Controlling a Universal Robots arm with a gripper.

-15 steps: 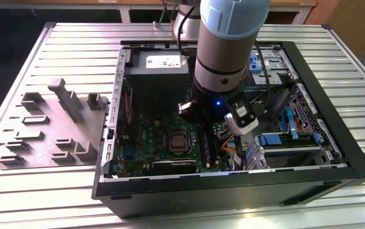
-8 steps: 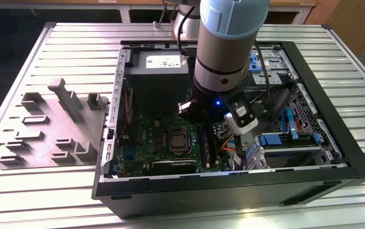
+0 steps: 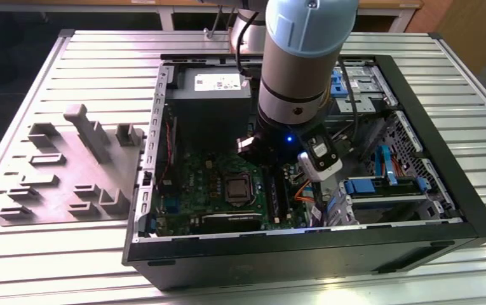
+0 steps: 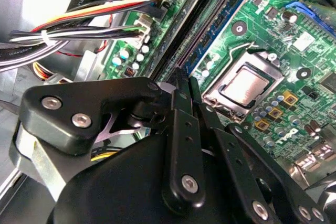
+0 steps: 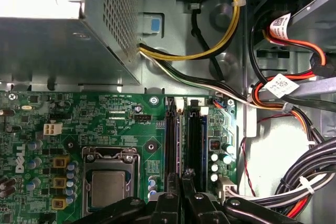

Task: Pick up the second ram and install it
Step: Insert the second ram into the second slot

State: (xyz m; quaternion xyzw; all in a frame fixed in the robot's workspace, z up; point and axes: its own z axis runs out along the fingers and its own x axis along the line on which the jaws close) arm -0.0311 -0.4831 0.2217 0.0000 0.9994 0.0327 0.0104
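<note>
— Where does the arm [image 3: 298, 70] stand?

— It reaches down into the open computer case [image 3: 459, 210]. The gripper [image 4: 185, 80] hangs low over the green motherboard [image 3: 200, 184], at the long black memory slots [image 5: 170, 135], just beside the processor socket [image 5: 107, 187].

— And the jaws?

— Narrow. In both wrist views the black fingers [image 5: 170, 200] are drawn almost together, with a thin gap between the tips. I cannot tell whether anything is pinched there.

— The second ram?

— In the second wrist view the second ram [image 4: 220, 22], a blue-green strip, runs along the slots, starting right at the fingertips and leading away from them. I cannot tell whether it is fully seated.

— Anything else?

— The grey power supply [image 3: 213, 95] sits at the far end of the case. A grey parts tray [image 3: 65, 171] lies on the table at the exterior view's left, well apart from the gripper.
</note>
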